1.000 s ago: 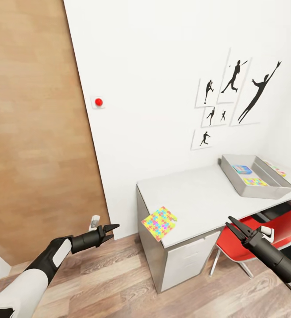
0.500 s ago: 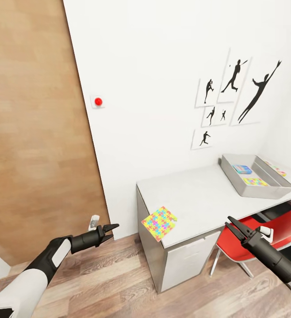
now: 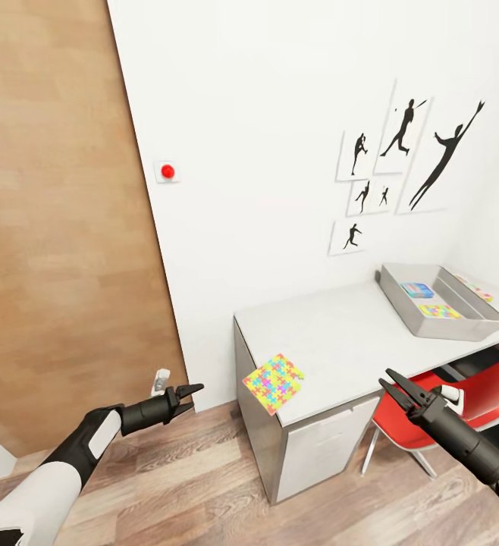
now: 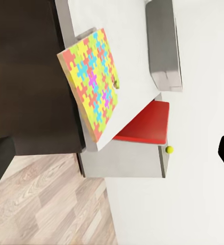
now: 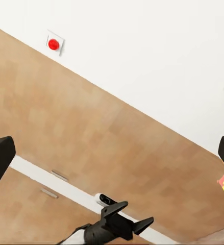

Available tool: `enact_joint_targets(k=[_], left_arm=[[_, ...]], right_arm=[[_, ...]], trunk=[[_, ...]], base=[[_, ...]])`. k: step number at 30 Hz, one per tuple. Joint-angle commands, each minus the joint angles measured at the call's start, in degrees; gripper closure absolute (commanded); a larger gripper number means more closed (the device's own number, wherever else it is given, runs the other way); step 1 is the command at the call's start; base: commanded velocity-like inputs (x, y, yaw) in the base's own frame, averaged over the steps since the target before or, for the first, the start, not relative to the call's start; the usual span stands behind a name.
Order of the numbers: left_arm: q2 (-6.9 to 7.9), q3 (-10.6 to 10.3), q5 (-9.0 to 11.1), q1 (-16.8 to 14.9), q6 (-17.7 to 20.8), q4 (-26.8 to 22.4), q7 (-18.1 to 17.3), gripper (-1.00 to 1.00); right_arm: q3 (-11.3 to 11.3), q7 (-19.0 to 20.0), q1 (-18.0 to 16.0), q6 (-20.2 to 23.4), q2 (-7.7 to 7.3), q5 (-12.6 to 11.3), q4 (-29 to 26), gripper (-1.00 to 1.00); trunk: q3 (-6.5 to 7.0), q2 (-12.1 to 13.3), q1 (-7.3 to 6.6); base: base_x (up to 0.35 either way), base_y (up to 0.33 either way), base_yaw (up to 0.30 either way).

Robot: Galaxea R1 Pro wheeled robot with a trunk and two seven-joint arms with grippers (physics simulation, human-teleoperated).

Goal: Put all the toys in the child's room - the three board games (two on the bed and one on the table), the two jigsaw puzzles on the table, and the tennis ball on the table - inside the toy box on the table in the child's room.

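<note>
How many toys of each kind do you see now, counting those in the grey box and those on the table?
Jigsaw puzzles: 2, one on the table's corner, one in the toy box
Board games: 2, a blue one and one at the far wall
Total: 4

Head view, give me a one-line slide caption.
Multicoloured jigsaw mat overhangs the white desk corner; both open claws, left and right, hover nearby.

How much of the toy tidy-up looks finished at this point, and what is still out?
Done: the toy box holds a blue board game and one jigsaw puzzle. Another printed item lies by its far wall, too small to identify. In hand: nothing; the left claw and right claw are open and empty. Left: the second puzzle overhangs the table corner.
</note>
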Motion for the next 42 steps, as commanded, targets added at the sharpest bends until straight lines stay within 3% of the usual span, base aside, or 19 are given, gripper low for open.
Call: enact_joint_targets(k=[1, 2, 6, 10, 42], left_arm=[[0.00, 0.16, 0.14, -0.04, 0.36, 0.01, -0.07, -1.00], [0.00, 0.23, 0.14, -0.04, 0.37, 0.02, -0.06, -1.00], [-0.05, 0.53, 0.16, -0.04, 0.43, 0.02, 0.02, -1.00], [0.00, 0.62, 0.17, -0.04, 0.54, 0.02, 0.16, -1.00], [-0.50, 0.64, 0.13, -0.04, 0.37, 0.02, 0.41, -1.00]], right_arm=[[-0.04, 0.11, 0.13, 1.39, 0.48, -0.07, -0.97, -1.00], [-0.06, 0.12, 0.31, 2.61, 1.07, -0.08, -1.99, -1.00], [-0.17, 0.01, 0.99, 9.03, 5.90, -0.10, -5.85, -1.00], [-0.29, -0.03, 1.13, 10.09, 7.14, -0.17, -6.61, -1.00], [-1.07, -0.04, 1.19, 10.09, 7.64, -0.37, -6.77, -1.00]], trunk=[[-0.28, -0.51, 0.25], [-0.46, -0.91, 0.47], [-1.18, -2.51, 1.34], [-1.90, -4.12, 2.22], [-7.64, -16.95, 9.25]], base=[[0.000, 0.000, 0.000], [0.000, 0.000, 0.000], [0.000, 0.000, 0.000], [0.000, 0.000, 0.000], [0.000, 0.000, 0.000]])
